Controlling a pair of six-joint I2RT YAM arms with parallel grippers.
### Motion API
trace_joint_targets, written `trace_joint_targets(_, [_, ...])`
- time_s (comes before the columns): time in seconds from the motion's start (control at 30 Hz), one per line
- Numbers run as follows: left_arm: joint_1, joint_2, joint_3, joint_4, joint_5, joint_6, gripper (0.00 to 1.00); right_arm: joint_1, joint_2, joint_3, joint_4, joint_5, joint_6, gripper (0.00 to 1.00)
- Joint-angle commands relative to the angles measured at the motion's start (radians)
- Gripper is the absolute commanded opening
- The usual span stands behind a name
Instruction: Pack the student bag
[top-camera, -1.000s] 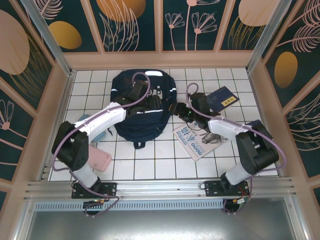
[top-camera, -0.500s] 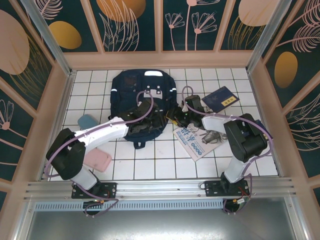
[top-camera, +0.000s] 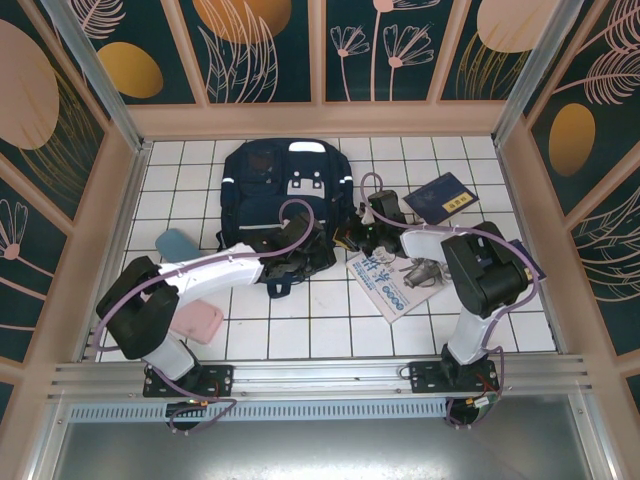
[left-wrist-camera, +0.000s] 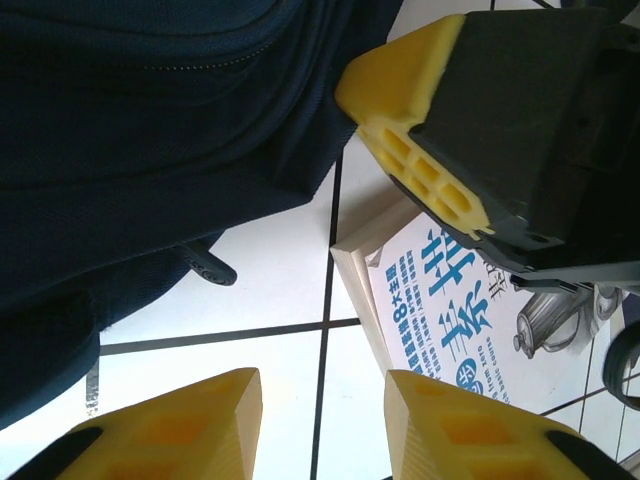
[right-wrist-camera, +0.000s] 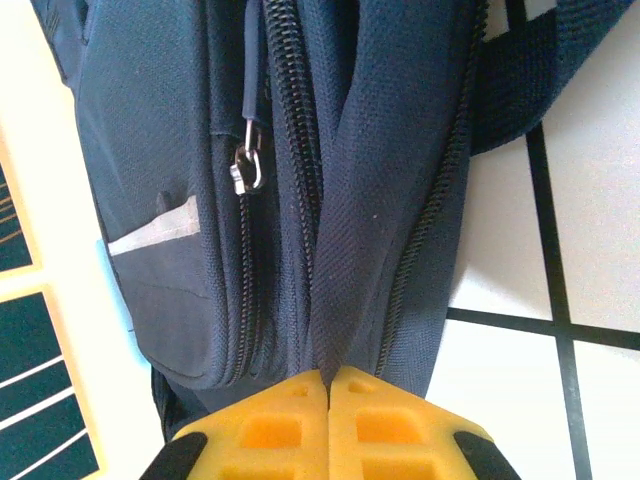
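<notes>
— Slid from the student bag's (top-camera: 285, 190) middle to its near-right corner: left gripper (left-wrist-camera: 320, 388), jaws spread over white table (left-wrist-camera: 270, 300) tile beside a workbook (left-wrist-camera: 450, 320).
— And right gripper (right-wrist-camera: 328, 380)?
— Jaws pressed together, pinching a navy strap (right-wrist-camera: 350, 230) on the bag's right side; bag lying flat at the table's far middle.
</notes>
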Motion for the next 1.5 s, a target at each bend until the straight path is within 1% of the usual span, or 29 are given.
trace_joint_targets(0.0, [-0.004, 0.020, -0.018, 0.040, -0.012, -0.037, 0.38, -0.006, -0.077, 0.033, 0.004, -0.034, -0.027, 0.02])
trace_joint_targets(0.13, [-0.004, 0.034, -0.019, 0.046, -0.035, -0.060, 0.40, -0.004, -0.127, 0.024, 0.050, -0.058, -0.019, 0.00])
trace_joint_targets(0.27, [-0.004, 0.050, -0.012, 0.041, -0.075, -0.086, 0.40, -0.004, -0.157, 0.031, 0.048, -0.059, -0.022, 0.00])
trace_joint_targets(0.43, [-0.004, 0.050, -0.011, 0.045, -0.187, -0.101, 0.41, -0.003, -0.156, 0.029, 0.066, -0.081, -0.005, 0.00])
trace_joint_targets(0.57, [-0.004, 0.042, -0.073, 0.153, -0.205, -0.090, 0.43, -0.003, -0.154, 0.031, 0.096, -0.108, 0.013, 0.00])
trace_joint_targets(0.7, [-0.004, 0.043, -0.079, 0.160, -0.258, -0.097, 0.43, 0.002, -0.143, 0.053, 0.134, -0.142, 0.026, 0.00])
trace_joint_targets(0.77, [-0.004, 0.030, -0.088, 0.150, -0.314, -0.102, 0.43, 0.005, -0.126, 0.069, 0.147, -0.156, 0.031, 0.00])
trace_joint_targets(0.87, [-0.004, 0.010, -0.107, 0.169, -0.364, -0.102, 0.39, 0.011, -0.100, 0.090, 0.165, -0.168, 0.043, 0.00])
trace_joint_targets(0.97, [-0.004, 0.010, -0.110, 0.141, -0.408, -0.116, 0.34, 0.023, -0.077, 0.110, 0.178, -0.178, 0.055, 0.00])
trace_joint_targets(1.03, [-0.004, 0.007, -0.120, 0.129, -0.428, -0.129, 0.32, 0.031, -0.066, 0.126, 0.179, -0.179, 0.058, 0.00])
trace_joint_targets(1.1, [-0.004, 0.001, -0.133, 0.132, -0.440, -0.129, 0.27, 0.040, -0.059, 0.139, 0.180, -0.182, 0.060, 0.00])
trace_joint_targets(1.2, [-0.004, -0.011, -0.141, 0.125, -0.466, -0.125, 0.23, 0.048, -0.047, 0.154, 0.179, -0.179, 0.061, 0.00])
trace_joint_targets(1.3, [-0.004, -0.017, -0.141, 0.115, -0.476, -0.118, 0.15, 0.050, -0.038, 0.165, 0.171, -0.164, 0.061, 0.00])
trace_joint_targets(1.4, [-0.005, -0.026, -0.139, 0.099, -0.474, -0.113, 0.05, 0.048, -0.029, 0.182, 0.121, -0.123, 0.032, 0.00])
trace_joint_targets(1.47, [-0.005, -0.037, -0.141, 0.088, -0.470, -0.109, 0.02, 0.046, -0.024, 0.192, 0.090, -0.090, 0.014, 0.00])
